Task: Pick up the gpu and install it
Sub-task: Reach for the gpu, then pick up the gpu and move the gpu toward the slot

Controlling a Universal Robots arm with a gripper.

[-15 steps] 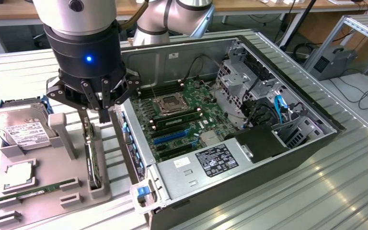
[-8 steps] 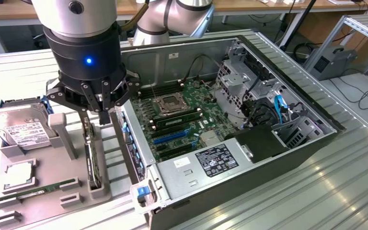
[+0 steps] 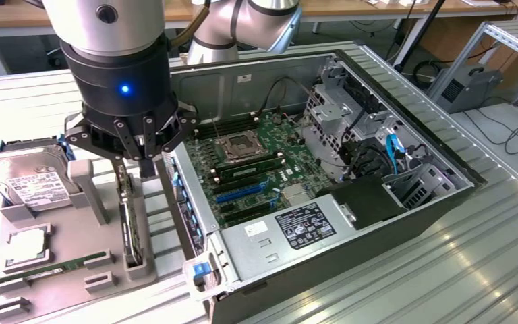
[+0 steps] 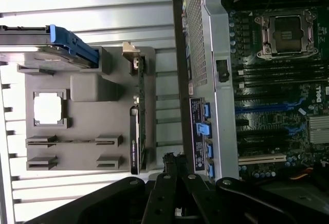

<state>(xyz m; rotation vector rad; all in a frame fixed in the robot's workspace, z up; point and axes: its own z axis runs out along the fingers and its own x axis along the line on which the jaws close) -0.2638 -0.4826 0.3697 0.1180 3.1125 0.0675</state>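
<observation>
The gripper (image 3: 144, 165), fingers pressed together and empty, hovers above the gpu (image 3: 131, 233) standing in its tray (image 3: 65, 246): pick-up pending, requiring spread fingers.

Metal and matt plastic.
The ribbed tabletop (image 3: 421, 270) is shiny metal, the holder tray (image 3: 65, 233) matt grey plastic, the computer case (image 3: 232, 84) bare sheet metal, the hard drive (image 3: 30, 182) paper-labelled.
</observation>
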